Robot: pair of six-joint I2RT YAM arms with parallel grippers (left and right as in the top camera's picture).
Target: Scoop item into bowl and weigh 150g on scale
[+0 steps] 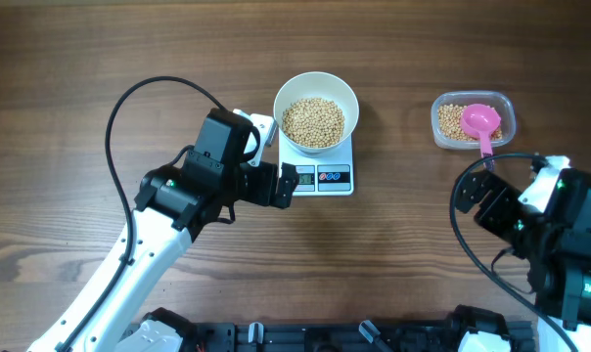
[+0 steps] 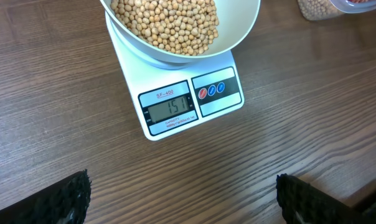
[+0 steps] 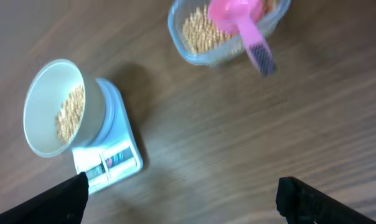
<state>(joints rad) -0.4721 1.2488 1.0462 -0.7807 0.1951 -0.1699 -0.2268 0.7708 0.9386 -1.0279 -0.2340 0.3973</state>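
Currently bowl [image 1: 316, 84] of beans [image 1: 313, 122] on scale [image 1: 335, 178], just beyond spread left claw [image 1: 288, 184]

Left wrist view crops the bowl [image 2: 239, 28]; right wrist view blurs the scale [image 3: 119, 150].

The left arm [image 1: 114, 279] is a long glossy white link topped with blocky matt-black joint housings and a small white bracket by the wrist, with a thin black cable [image 1: 110, 137] looping off it in a wide arc. The right arm [image 1: 569, 235] has the same black blocks and white shells (tiny green lights glow on them) and a black lead [image 1: 453, 220] of its own. The left end effector [image 2: 183, 202] has black fingers [image 2: 60, 200] with pimpled pads; those of the right end effector [image 3: 182, 200] look plain black and blurred.
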